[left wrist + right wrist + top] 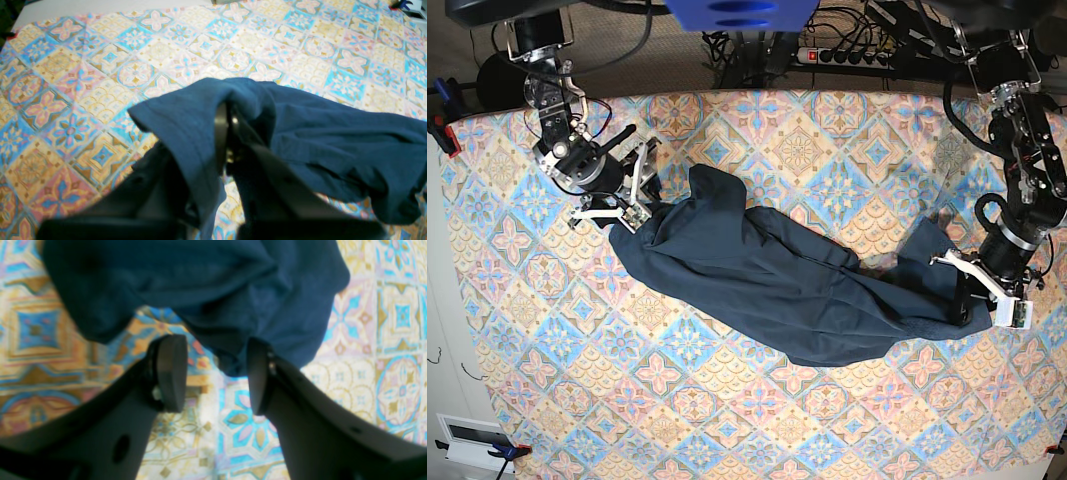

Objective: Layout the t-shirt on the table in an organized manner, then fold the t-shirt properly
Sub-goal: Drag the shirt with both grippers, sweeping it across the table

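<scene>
Stretching the wrinkly navy-blue cotton t-shirt [767, 270] flat: left gripper [224, 140] clenched on fabric; right gripper [217, 373], released, should regrasp the shirt's end just ahead of it.

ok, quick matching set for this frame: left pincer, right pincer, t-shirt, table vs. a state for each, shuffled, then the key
Things:
1. left pincer
2. right pincer
3. t-shirt
4. table

States:
A. jaws apart, cloth edge lying just ahead of them
B. stretched in a crumpled band between the two arms
C. shut on a fold of navy cloth
D. covered in pastel diamond-tile pattern

Pairs: 1-C, 2-A, 3-B, 4-D
</scene>
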`<action>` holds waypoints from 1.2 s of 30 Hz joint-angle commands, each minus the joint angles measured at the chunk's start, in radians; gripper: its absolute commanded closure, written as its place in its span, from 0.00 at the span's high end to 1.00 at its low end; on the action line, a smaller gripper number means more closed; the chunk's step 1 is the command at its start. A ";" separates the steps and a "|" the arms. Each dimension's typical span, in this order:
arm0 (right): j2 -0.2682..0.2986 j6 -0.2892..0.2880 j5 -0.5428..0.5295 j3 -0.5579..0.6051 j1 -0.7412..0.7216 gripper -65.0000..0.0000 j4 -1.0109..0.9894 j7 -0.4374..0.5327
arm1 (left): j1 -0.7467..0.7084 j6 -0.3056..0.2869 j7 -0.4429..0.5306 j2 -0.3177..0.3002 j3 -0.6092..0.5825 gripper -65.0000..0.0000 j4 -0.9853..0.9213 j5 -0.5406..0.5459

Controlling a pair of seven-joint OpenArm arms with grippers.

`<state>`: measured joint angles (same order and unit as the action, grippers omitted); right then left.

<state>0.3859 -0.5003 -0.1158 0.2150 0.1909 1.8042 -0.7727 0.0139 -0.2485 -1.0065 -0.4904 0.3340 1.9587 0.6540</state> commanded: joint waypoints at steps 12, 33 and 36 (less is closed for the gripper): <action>0.009 -0.001 -0.009 -0.012 -0.070 0.43 -0.019 0.043 | 0.019 -0.001 0.030 -0.017 0.009 0.00 0.015 0.010; 0.009 -0.008 -0.014 -0.009 -0.144 0.00 -0.123 0.046 | 0.019 -0.001 0.030 -0.017 0.009 0.00 0.015 0.010; 0.011 -0.008 -0.014 -0.032 -0.144 0.00 -0.091 0.060 | 0.019 -0.001 0.030 -0.017 0.009 0.00 0.014 0.010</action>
<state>0.3847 -0.5148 -0.1200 0.1940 0.0631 1.6920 -0.7319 0.0162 -0.2481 -1.0058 -0.4908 0.3344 1.9587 0.6540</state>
